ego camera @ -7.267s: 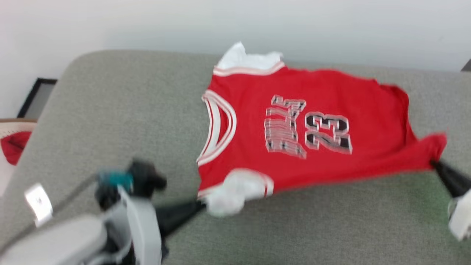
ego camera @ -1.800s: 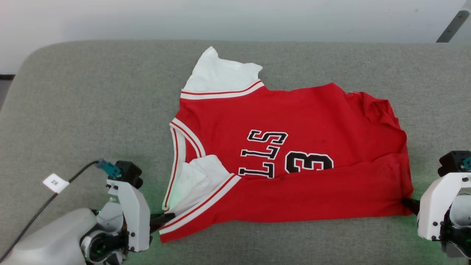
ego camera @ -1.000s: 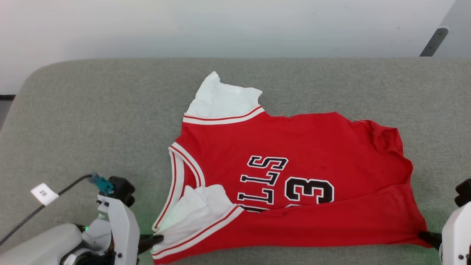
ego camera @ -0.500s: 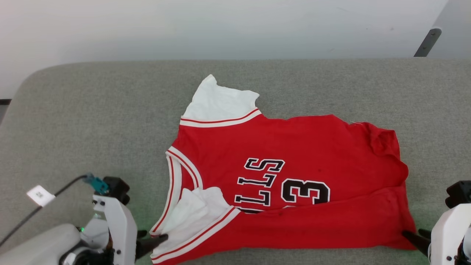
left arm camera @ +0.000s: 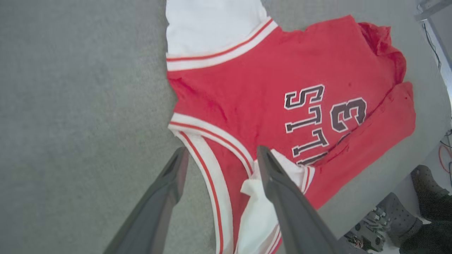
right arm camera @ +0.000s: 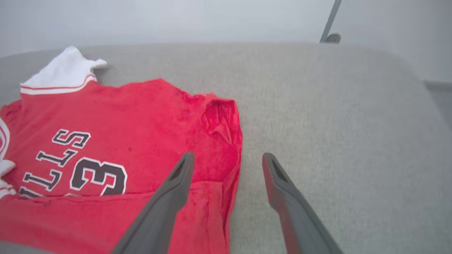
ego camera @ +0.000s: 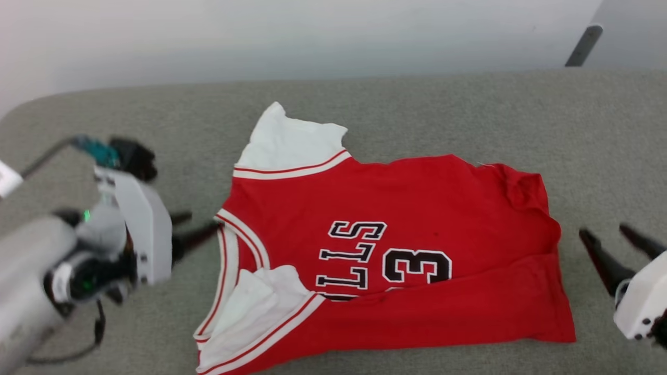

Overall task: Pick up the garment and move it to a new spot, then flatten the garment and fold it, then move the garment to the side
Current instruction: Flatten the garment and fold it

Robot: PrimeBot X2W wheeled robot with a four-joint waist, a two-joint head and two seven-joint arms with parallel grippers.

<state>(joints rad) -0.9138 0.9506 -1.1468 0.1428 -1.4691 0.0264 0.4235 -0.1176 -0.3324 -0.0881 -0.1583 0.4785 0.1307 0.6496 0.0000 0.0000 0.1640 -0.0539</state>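
Observation:
The garment [ego camera: 396,250], a red jersey with white sleeves and dark lettering, lies on the grey cushion [ego camera: 469,114] with its near long edge folded over the front. Its collar points left. My left gripper [ego camera: 200,224] hovers open just left of the collar, holding nothing. In the left wrist view the garment [left arm camera: 282,77] spreads beyond my left gripper [left arm camera: 220,155], whose fingers straddle the striped collar trim from above. My right gripper [ego camera: 604,234] stands open right of the hem, apart from the cloth. In the right wrist view my right gripper [right arm camera: 227,158] frames the garment [right arm camera: 123,134] hem's edge.
The grey cushion ends at a pale wall [ego camera: 312,36] behind. A dark metal leg [ego camera: 581,44] stands at the far right. In the left wrist view, past the cushion's edge, a person's dark shoes [left arm camera: 423,183] and cables [left arm camera: 445,148] sit on the floor.
Both grippers have opened and let go of the garment's near edge. They have lifted and drawn back from the cloth, which now rests folded on the cushion. The camera has shifted a little.

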